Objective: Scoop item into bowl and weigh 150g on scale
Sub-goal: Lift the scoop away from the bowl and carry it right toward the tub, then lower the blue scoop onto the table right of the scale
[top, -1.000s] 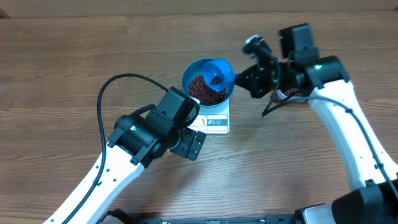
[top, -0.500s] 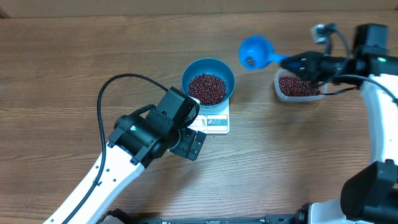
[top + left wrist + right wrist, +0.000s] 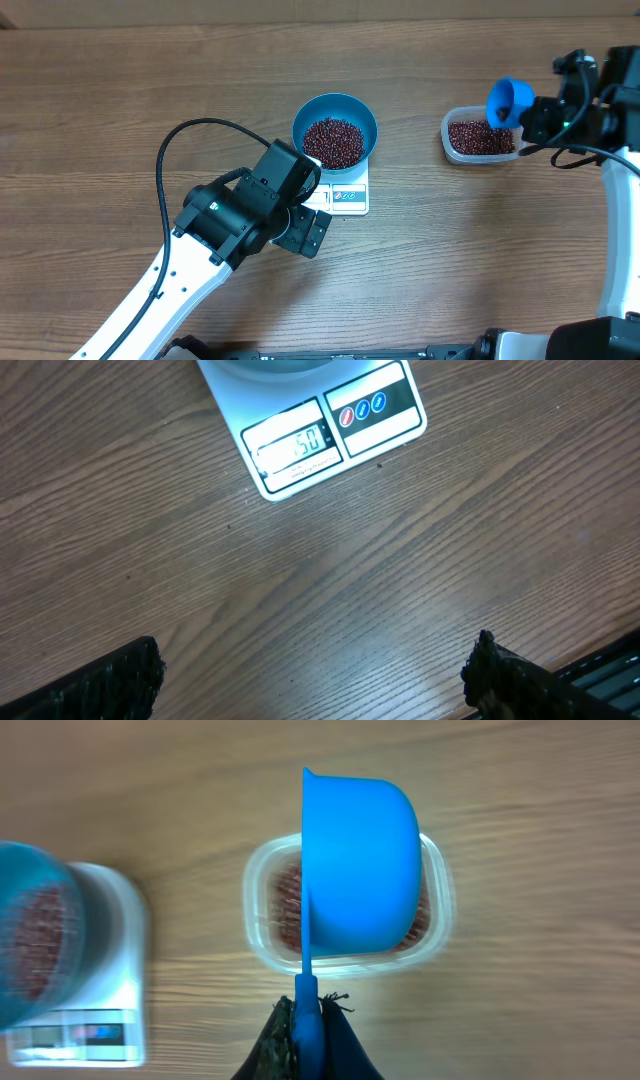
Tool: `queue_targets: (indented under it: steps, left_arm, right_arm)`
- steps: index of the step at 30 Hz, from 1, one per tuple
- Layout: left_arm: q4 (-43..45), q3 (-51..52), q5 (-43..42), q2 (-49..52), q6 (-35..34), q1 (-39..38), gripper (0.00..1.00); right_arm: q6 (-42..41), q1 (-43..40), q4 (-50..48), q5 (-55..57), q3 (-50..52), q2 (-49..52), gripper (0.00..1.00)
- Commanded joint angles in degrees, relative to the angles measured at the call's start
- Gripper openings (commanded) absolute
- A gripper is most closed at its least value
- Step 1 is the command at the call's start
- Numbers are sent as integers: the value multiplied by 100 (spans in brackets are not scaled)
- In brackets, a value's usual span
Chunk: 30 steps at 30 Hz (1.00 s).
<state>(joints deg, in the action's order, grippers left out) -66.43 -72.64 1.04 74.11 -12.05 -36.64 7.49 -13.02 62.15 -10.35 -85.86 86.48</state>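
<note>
The blue bowl [image 3: 335,115] stands on the white scale [image 3: 347,197] with a heap of red-brown beans [image 3: 333,142] in it. In the left wrist view the scale [image 3: 330,430] shows its display and buttons at the top. My left gripper [image 3: 315,675] hangs open over bare wood just in front of the scale, nothing between its fingers [image 3: 110,680]. My right gripper [image 3: 308,1025] is shut on the handle of a blue scoop [image 3: 360,870]. The scoop [image 3: 508,102] is tipped on its side above a clear tub [image 3: 450,137] of beans at the right.
The left arm's black cable [image 3: 190,135] loops over the table left of the bowl. In the right wrist view the bowl [image 3: 30,935] and scale [image 3: 100,970] appear blurred at the left edge. The tub's rim [image 3: 265,920] shows around the scoop.
My right arm has carried the scoop from over the bowl rightwards to above the clear tub. The left arm, bowl and scale have not moved.
</note>
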Motion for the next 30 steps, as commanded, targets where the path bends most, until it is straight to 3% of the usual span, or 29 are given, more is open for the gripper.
queue_targets:
  steps: [1, 4, 10, 21, 24, 30]
  left_arm:
    - [4, -44, -48, -105, -79, 35, 100]
    - [7, -44, -48, -105, -81, 35, 100]
    - [4, -44, -48, -105, -81, 35, 100]
    - [7, -44, -48, -105, -79, 35, 100]
    - [4, -44, -48, -105, -81, 35, 100]
    - [4, -44, -48, -105, -81, 35, 99]
  right_arm:
    - [-26, 483, 26, 1749, -11, -52, 4]
    - [-26, 973, 125, 2680, -11, -52, 4]
    - [-24, 1458, 186, 3501, -7, -52, 4]
    - [-151, 1665, 273, 3602, -7, -50, 4]
    - [-734, 1665, 293, 2649, -9, -61, 4]
    - [-673, 1663, 341, -433, -9, -485, 4]
